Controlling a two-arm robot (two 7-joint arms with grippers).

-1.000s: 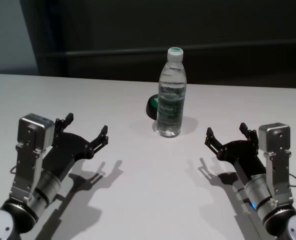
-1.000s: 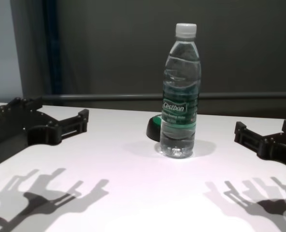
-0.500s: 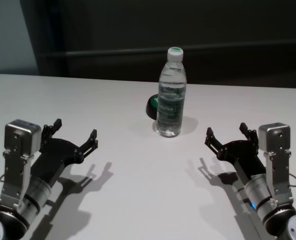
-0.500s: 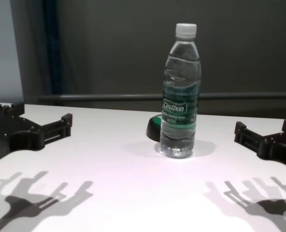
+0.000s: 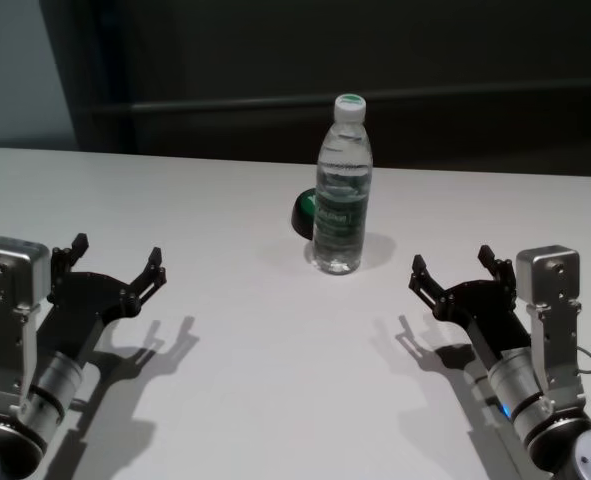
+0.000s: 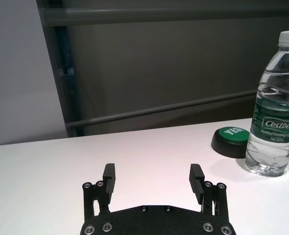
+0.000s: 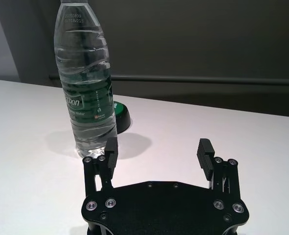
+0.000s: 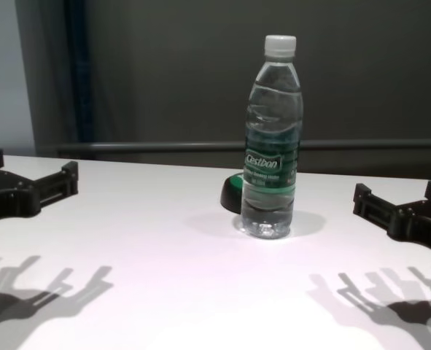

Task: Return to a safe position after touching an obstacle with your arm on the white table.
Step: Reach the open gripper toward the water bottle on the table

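Bottle (image 5: 342, 190) upright at 12 o'clock on surface (image 5: 275, 400), my left gripper (image 5: 115, 270) at 8, right gripper (image 5: 455, 268) at 4, both jaws open, empty.

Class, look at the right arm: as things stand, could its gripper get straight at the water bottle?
Probably yes. The right gripper is open and points toward the water bottle, with only bare white table between them. The small black-and-green button sits behind the bottle, out of the way.

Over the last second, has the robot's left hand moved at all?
Yes. In the head view the left hand, open and empty, has drawn back leftward, away from the standing water bottle, which has not shifted. The right hand stayed put.
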